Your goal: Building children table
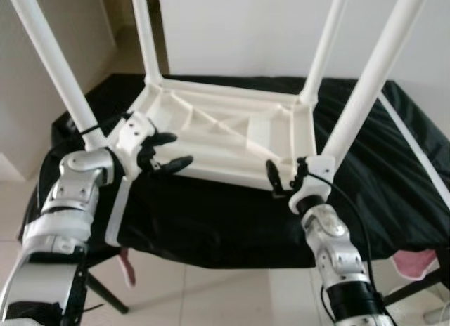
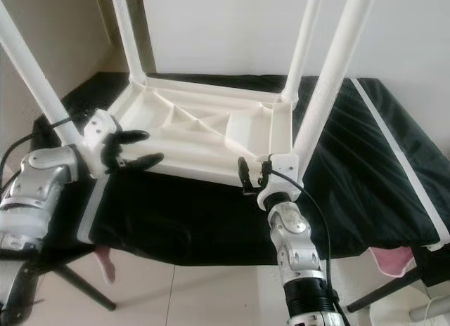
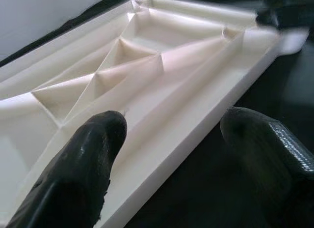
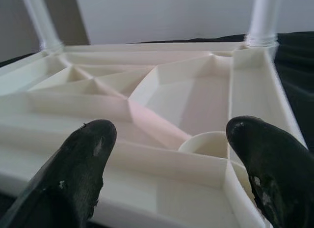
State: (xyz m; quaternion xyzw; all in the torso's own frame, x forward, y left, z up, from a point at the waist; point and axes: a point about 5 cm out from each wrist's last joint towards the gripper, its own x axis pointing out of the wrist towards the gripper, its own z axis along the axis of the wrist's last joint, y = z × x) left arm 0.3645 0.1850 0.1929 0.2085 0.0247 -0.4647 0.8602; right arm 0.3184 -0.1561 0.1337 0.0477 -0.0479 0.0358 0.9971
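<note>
The white tabletop lies upside down on a black-covered table, legs pointing up for assembly. The left end effector and the right end effector, both spread, move at its near edge, probably to steady it.

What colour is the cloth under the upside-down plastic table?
Black cloth; the ribbed table on it is white. Clearest in the left eye view.
</note>
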